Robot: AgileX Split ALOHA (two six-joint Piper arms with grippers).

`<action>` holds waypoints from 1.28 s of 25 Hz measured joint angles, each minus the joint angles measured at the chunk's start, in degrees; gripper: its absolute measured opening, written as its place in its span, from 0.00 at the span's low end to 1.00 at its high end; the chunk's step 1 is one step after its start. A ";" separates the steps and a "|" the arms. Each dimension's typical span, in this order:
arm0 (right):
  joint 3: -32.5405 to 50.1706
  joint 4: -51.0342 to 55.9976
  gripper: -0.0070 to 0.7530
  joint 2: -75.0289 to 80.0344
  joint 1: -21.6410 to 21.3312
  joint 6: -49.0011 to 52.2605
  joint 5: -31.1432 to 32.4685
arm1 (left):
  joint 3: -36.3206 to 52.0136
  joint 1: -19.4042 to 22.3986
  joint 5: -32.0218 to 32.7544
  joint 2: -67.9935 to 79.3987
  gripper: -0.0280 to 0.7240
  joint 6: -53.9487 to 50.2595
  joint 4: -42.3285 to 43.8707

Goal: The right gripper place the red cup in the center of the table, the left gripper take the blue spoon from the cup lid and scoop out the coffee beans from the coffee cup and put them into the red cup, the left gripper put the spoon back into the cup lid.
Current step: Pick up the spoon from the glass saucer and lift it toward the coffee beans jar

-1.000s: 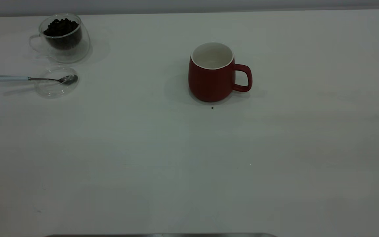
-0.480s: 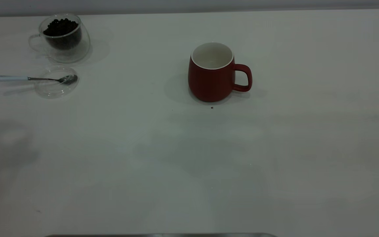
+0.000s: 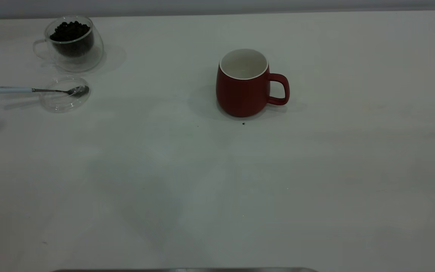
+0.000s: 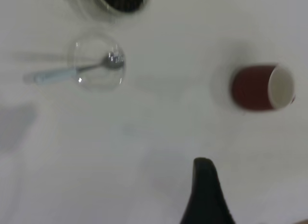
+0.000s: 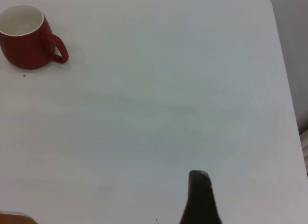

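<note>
The red cup (image 3: 243, 88) stands upright and empty near the middle of the table (image 3: 217, 189), its handle to the right. It also shows in the left wrist view (image 4: 255, 87) and the right wrist view (image 5: 26, 38). The coffee cup (image 3: 70, 45) holds the coffee beans (image 3: 70, 32) at the far left. In front of it the blue spoon (image 3: 32, 90) lies with its bowl in the cup lid (image 3: 64, 96) and its handle pointing left. My left gripper (image 4: 204, 195) hangs above bare table, apart from the spoon (image 4: 72, 72) and the lid (image 4: 98, 65). My right gripper (image 5: 199, 200) is above bare table, right of the cup.
A small dark speck (image 3: 243, 123) lies just in front of the red cup. The table's right edge (image 5: 288, 113) shows in the right wrist view. A grey strip (image 3: 183, 270) runs along the near edge. Neither arm shows in the exterior view.
The cups, lid and spoon have not moved. Soft shadows have shifted across the near and left part of the table.
</note>
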 joint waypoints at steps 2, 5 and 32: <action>0.01 0.00 0.79 0.00 0.00 0.00 0.00 | 0.00 2.30 0.00 3.35 0.81 3.88 -2.76; 0.06 0.00 0.79 0.00 0.00 0.00 0.00 | 0.00 3.36 0.00 8.47 0.81 7.61 -3.45; 0.06 0.00 0.79 0.00 0.00 0.00 0.00 | -2.03 3.46 -10.88 40.38 0.81 28.08 -11.13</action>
